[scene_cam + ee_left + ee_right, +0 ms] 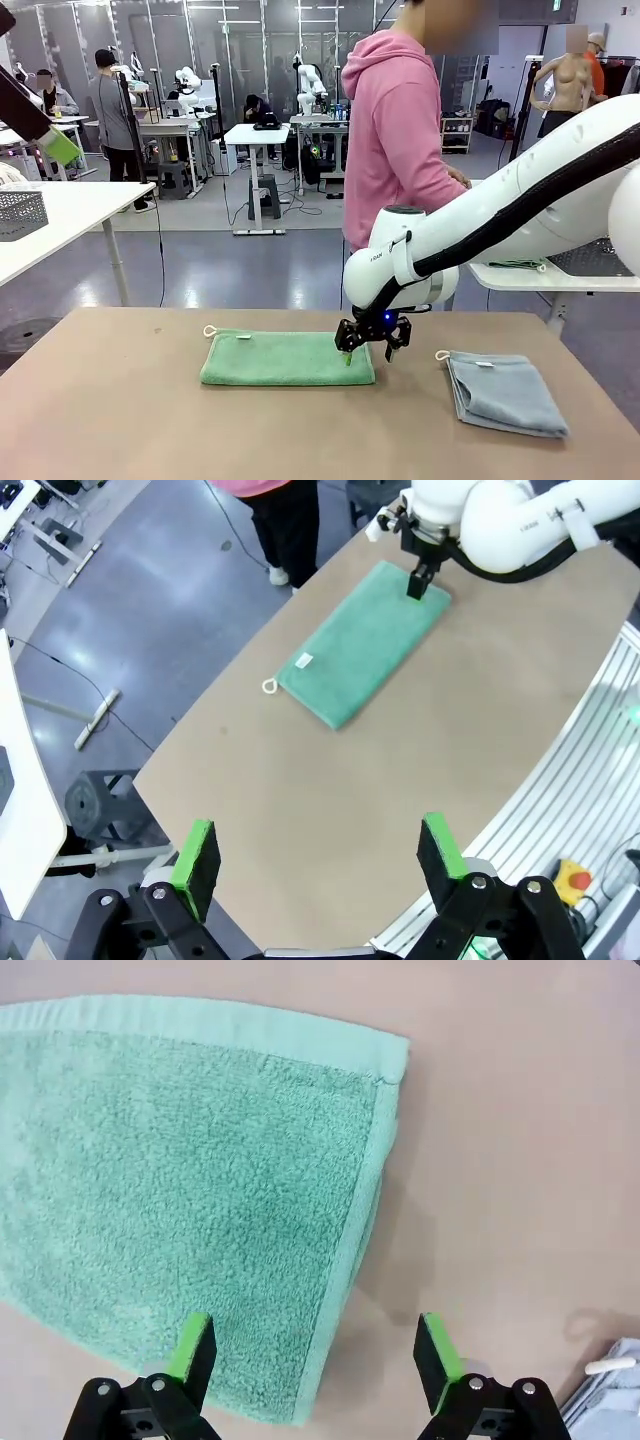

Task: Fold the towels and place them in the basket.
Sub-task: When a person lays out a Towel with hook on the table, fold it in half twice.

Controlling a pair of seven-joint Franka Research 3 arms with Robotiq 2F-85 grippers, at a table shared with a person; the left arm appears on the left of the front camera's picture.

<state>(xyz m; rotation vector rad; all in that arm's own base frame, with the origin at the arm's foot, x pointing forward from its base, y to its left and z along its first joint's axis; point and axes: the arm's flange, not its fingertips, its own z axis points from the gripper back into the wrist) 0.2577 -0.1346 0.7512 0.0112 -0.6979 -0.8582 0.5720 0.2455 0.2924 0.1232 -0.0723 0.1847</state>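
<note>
**Brown tabletop, two towels waiting**

Brown, matte table (120, 420) carries your green towel (287, 358) mid-surface, folded flat, and the blue-grey towel (505, 392) well to its right. Your right gripper (314, 1352) hangs with jaws wide over the green towel's right edge, holding nothing; the left gripper (318, 852) is wide too. Plush terry looks light and floppy, so pinch the doubled edge near a corner
</note>
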